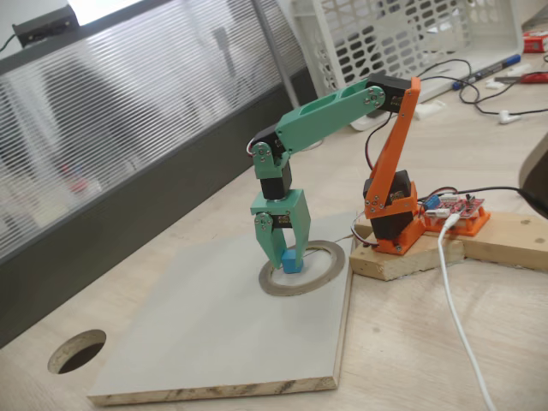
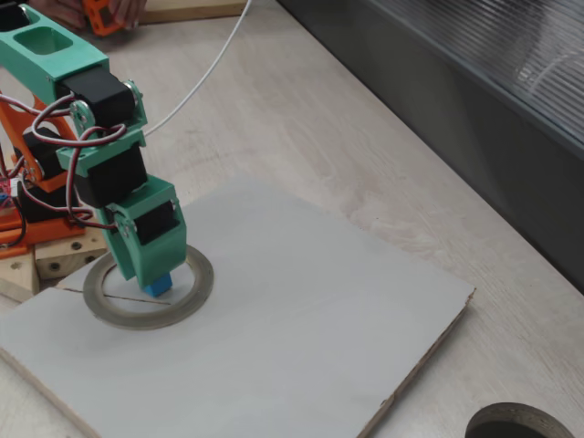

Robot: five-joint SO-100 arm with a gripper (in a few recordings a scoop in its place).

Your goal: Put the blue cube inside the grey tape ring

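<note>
Inside hollow of grey tape ring (image 1: 318, 276): blue cube (image 1: 293, 261), pinched at tip of gripper (image 1: 285, 254), cube's lower half showing below green fingers. Another fixed view agrees: blue cube (image 2: 159, 285) under gripper (image 2: 151, 274), within ring (image 2: 187, 299) opening, nearer ring's centre than back-left rim. Whether cube rests on grey board (image 1: 214, 342) or hangs just above: cannot tell. Gripper clenched on cube, pointing straight down. Judgement: only release and straight lift remain; cube lies directly below claw.

The cube (image 1: 292, 262) sits inside the tape ring (image 1: 330, 272) on the board (image 1: 214, 342), under the pincer (image 1: 281, 253).
</note>
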